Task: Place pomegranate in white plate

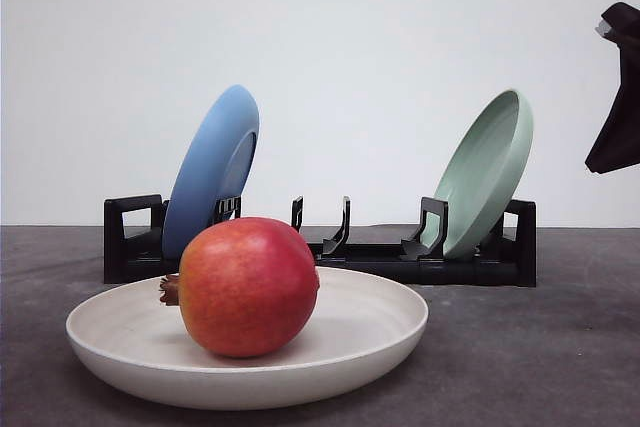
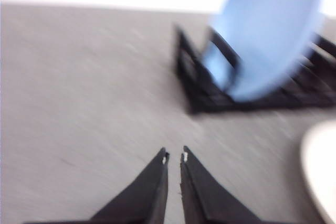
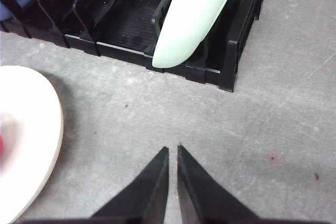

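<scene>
1. A grey, matte table (image 1: pixel 540 347) runs back to a plain white wall (image 1: pixel 380 37); the right wrist view shows it faintly speckled, with 1 small pink spot (image 3: pixel 272 157).
2. The pomegranate (image 1: pixel 250 285) is red with an orange-yellow blush, smooth, its brown crown pointing left. It lies on its side inside the white plate (image 1: pixel 390 332), at the front of the table.
3. Behind, a black rack (image 1: pixel 470 262) holds 2 plates on edge: a blue plate (image 1: pixel 205 172) at the left end, a pale green plate (image 1: pixel 490 167) at the right.
4. The left gripper (image 2: pixel 174 156), seen from its wrist, hangs over bare table with fingers nearly touching, clenched on nothing; that view is blurred.
5. The right gripper (image 3: pixel 172 149) is likewise closed and empty, near the white plate's rim and the rack. From the front, a dark part of the right arm (image 1: pixel 615 127) shows at the right edge.
</scene>
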Robot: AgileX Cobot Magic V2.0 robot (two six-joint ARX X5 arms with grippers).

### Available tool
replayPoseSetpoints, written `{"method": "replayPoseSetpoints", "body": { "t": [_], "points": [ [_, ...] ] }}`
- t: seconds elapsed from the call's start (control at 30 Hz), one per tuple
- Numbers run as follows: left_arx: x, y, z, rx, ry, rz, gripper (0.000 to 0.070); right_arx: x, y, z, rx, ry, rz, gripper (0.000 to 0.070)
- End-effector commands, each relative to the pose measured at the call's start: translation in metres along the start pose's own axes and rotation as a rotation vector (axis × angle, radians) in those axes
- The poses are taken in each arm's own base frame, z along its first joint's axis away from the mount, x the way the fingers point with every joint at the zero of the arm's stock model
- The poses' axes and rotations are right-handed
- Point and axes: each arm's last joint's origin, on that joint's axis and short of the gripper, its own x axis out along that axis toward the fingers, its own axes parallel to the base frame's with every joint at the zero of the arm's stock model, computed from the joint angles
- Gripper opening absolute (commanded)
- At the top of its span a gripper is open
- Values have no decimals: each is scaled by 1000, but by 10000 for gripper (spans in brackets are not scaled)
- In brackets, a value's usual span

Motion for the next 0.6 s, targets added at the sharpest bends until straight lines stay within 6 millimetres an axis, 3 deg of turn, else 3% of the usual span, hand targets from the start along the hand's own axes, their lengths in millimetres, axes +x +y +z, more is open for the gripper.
{"method": "replayPoseSetpoints", "body": {
  "t": [0.0,0.57],
  "points": [
    [0,2,-3,-1,-1,49,25,1,0,1,-11,-5,2,22],
    [-2,6,-2,-4,-21,126,25,1,0,1,-11,-5,2,22]
  ]
}}
